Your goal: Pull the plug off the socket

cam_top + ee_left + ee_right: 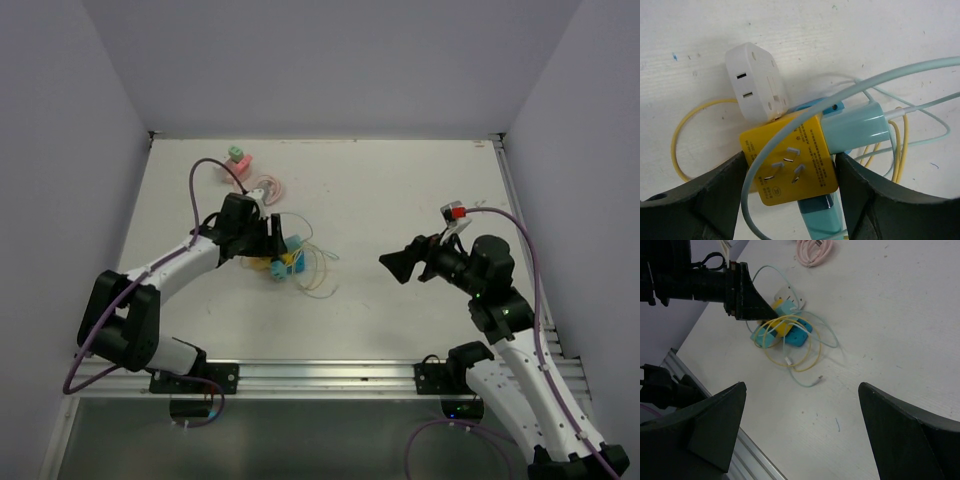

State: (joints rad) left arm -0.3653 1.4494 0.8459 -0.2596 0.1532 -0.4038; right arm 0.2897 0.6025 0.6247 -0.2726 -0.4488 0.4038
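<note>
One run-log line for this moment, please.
left fingers: opening around yellow socket | teal plug: seated in socket | right fingers: open, hovering apart

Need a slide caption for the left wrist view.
Left gripper opening around yellow socket cube, teal plug seated in its side.

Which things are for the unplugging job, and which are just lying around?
For the job: yellow socket, light blue plug stuck in its side.
Just lying about: pink cable, green and pink block, yellow cable.

A pink coiled cable (pixel 270 187) lies near a green-and-pink block (pixel 238 155).
</note>
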